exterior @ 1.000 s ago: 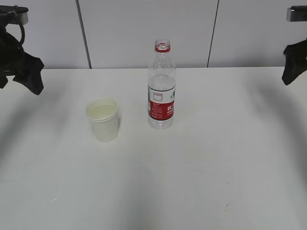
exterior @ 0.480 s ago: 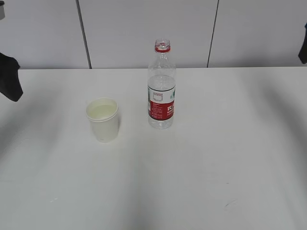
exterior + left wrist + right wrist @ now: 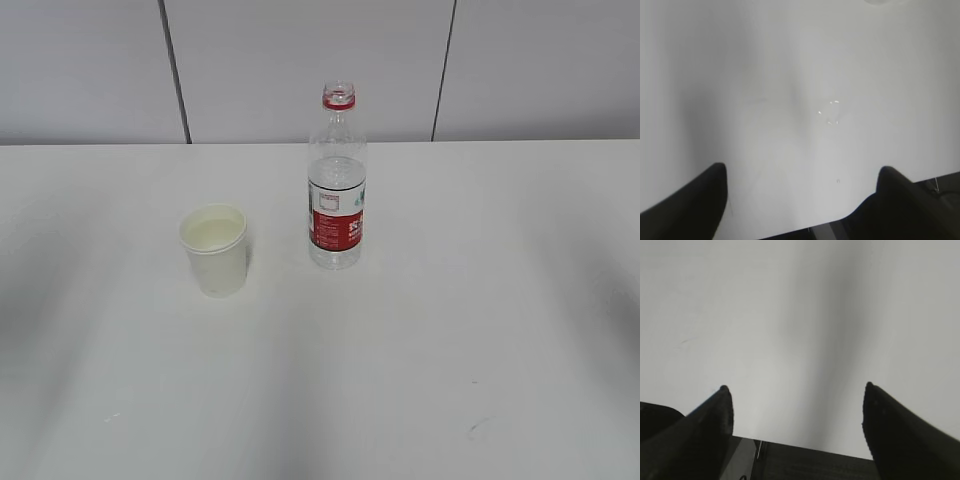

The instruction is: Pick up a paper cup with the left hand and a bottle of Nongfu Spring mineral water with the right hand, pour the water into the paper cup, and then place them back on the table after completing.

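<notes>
A white paper cup stands upright on the white table, left of centre, with clear water in it. An uncapped clear Nongfu Spring bottle with a red label and red neck ring stands upright to the cup's right, apart from it. Neither arm shows in the exterior view. In the left wrist view the left hand is open and empty over bare table near its edge. In the right wrist view the right hand is open and empty over bare table by its edge.
A grey panelled wall runs behind the table. A few small droplets or glints lie on the tabletop in the left wrist view. The table's edge and dark floor show at the bottom of the right wrist view.
Both arms have drawn back outward and left the exterior view, the left one to the left, the right one to the right. Cup and bottle have not moved.
</notes>
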Controlling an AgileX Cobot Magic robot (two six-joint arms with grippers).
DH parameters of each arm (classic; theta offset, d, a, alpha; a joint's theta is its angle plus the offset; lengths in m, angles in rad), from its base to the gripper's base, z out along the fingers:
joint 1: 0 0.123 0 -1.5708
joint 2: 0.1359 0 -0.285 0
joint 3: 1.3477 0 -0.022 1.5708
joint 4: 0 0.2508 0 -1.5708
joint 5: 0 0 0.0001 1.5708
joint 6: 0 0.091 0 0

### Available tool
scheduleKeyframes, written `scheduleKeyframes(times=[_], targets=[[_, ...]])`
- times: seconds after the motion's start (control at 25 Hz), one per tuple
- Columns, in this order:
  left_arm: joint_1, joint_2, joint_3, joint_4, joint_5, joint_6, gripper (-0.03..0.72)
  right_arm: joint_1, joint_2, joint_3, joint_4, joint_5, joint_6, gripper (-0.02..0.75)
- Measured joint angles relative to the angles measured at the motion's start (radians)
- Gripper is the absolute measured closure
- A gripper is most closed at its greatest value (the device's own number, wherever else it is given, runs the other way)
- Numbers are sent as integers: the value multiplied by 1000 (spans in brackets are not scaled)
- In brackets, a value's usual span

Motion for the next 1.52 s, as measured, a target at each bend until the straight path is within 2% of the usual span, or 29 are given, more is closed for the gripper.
scheduleKeyframes(times=[0.32, 0.72, 0.84, 1.24, 1.52], targets=[[0, -332, 200, -13, 7, -39, 135, 0, -453, 254, -25, -25, 21, 143], [0, -726, 377, -17, 3, -39, 160, 0, -715, 487, -11, -61, 83, 143], [0, -820, 386, -20, -2, -39, 167, 0, -782, 547, -2, -67, 84, 143], [0, -1062, 389, -21, 1, -39, 181, 4, -1038, 553, 4, -71, 84, 145], [0, -1066, 389, -21, 3, -39, 185, 91, -1109, 554, 4, -71, 84, 145]])
